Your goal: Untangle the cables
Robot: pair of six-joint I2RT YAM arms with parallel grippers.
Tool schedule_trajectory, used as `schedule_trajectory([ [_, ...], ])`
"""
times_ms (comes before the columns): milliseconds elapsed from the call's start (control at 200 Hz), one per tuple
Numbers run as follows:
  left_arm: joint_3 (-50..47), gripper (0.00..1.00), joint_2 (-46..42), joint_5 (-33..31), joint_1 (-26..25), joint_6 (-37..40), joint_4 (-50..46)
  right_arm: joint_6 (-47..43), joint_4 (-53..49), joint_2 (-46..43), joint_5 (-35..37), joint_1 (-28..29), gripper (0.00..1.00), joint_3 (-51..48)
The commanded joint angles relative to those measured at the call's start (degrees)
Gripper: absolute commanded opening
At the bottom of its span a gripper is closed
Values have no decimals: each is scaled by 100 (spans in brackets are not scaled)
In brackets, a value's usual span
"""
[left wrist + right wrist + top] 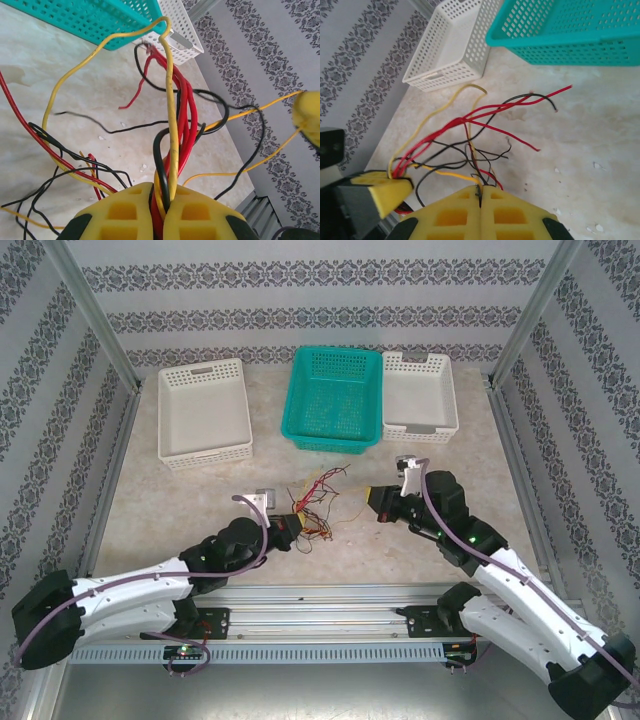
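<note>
All around, walls point(320, 300) papered in grey floral bands, with slanted metal posts point(95, 312) at the corners. Below, a pale marbled counter point(180, 510), and along its near edge a metal rail point(320, 598) carrying both arm bases.

At the far side of the counter, three baskets in a row: a white basket point(203, 412) on the left, a teal basket point(335, 398) in the middle, a second white basket point(420, 392) just beside the teal one on the right.

Nearer, the left arm point(130, 590) and the right arm point(520, 580), reaching inward from the rail.

Between them, the cables point(315, 502): a small loose tangle of thin red, yellow and black strands, on the open counter in front of the teal basket. From above, seen as one knot beside the left fingers point(297, 521), with a fine yellow strand stretched across to the right fingers point(380, 502).

From the left wrist: left fingers point(172, 200) pressed together on a thick bunch of red strands with one yellow and one black, rising from the seam of the yellow pads. At the right edge, a blurred yellow pad of the right fingers point(307, 117), with two thin yellow strands running into it.

From the right wrist: right fingers point(485, 200) pressed together, pinching a thin yellow strand at the seam; red ends fanned over the counter toward the teal basket.
</note>
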Motion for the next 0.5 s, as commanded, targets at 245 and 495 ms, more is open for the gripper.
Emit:
schedule_trajectory([
  [245,862,0,235,-535,-13,473,-1300,297,826,-169,-710,120,57,-233],
  [495,1344,0,403,-348,-13,576,-1327,295,1353,462,-403,902,55,-450],
])
